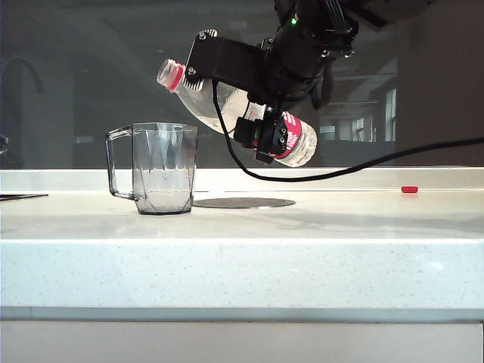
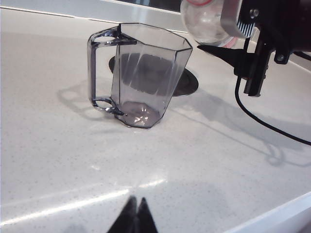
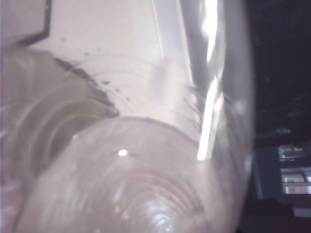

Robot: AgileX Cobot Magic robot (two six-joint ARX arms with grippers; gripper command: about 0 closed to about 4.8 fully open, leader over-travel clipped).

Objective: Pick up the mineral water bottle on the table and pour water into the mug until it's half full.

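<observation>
Clear plastic mineral water bottle [image 1: 227, 106] with its red-and-white label is already lifted: your right end effector [image 1: 265, 136] grips its lower body, tilting the open neck toward the smoky-grey faceted mug [image 1: 164, 168] on the white speckled bench [image 1: 302, 227]. No water appears to flow yet; the mug looks nearly empty. Your left end effector [image 2: 135, 218] hangs closed and empty, well short of the mug. Pouring remains.
</observation>
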